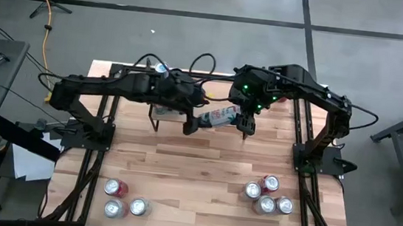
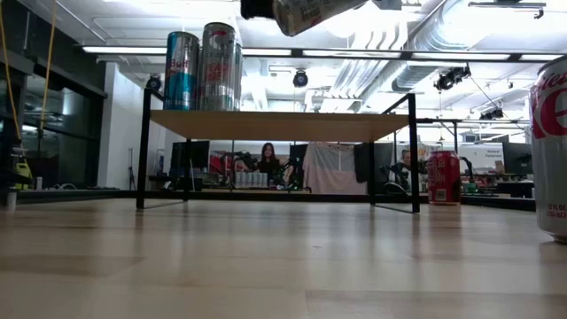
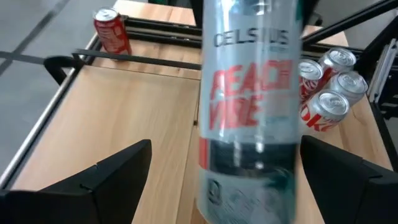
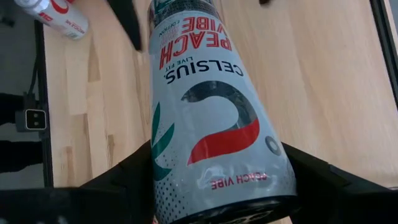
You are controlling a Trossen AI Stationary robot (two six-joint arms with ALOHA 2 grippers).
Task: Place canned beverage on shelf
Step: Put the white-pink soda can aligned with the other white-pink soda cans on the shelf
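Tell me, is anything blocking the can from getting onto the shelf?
Nothing visible blocks it. The right gripper holds the Celsius can in the air, higher than the shelf. Three tall cans stand at one end; the rest of its top looks bare.

The can [image 4: 211, 118] is a tall, slim white Celsius can with red "Peach Vibe" letters and a red-and-green mark; it is up in the air above the table, lying nearly on its side, near the shelf's right end. The shelf [image 2: 279, 125] is a low riser with a light wood top and thin black legs, standing at the far side of the table. Three tall cans [image 2: 202, 66] stand upright on its left end, one blue, one silver with red, and one mostly hidden behind the silver one.
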